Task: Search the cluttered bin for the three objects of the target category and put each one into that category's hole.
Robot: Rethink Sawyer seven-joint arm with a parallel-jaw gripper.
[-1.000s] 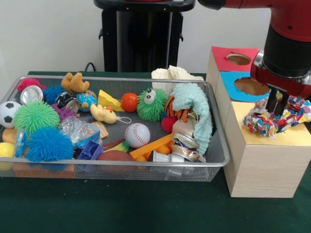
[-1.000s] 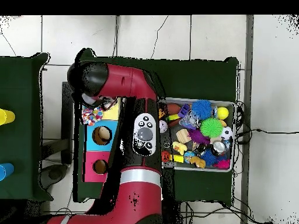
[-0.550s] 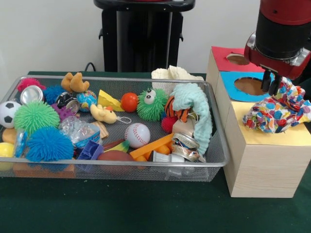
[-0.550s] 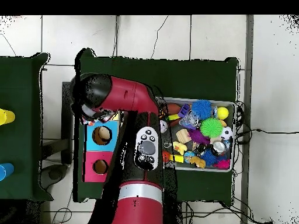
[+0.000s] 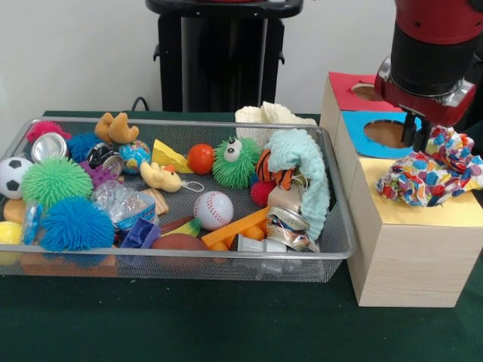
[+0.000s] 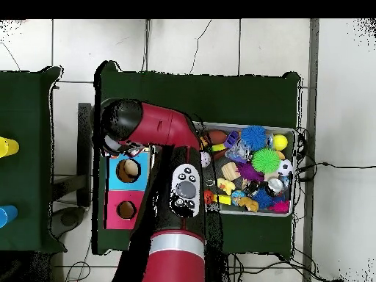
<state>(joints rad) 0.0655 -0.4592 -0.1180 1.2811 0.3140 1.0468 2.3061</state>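
Note:
A multicoloured cloth [image 5: 429,176] lies bunched on the yellow top [image 5: 460,213] of the wooden box, covering whatever hole is there. My gripper [image 5: 416,139] hangs just above the cloth's far left edge, closed, with nothing between its fingers. In the mesh bin [image 5: 335,243] a light-blue cloth [image 5: 305,164] drapes over the right end, and a white cloth [image 5: 272,115] shows at the bin's far rim. In the overhead view the arm's head [image 6: 119,132] hides the gripper and the yellow top.
The box also has a blue top with a hole [image 5: 386,133] and a red top with a hole [image 5: 370,91]. The bin holds spiky balls [image 5: 54,181], a baseball [image 5: 213,209], a soccer ball [image 5: 10,176], crushed cans [image 5: 287,225] and plush toys [image 5: 115,127].
The gripper has stayed closed, shifting slightly toward the blue hole. The cloth stays on the yellow top.

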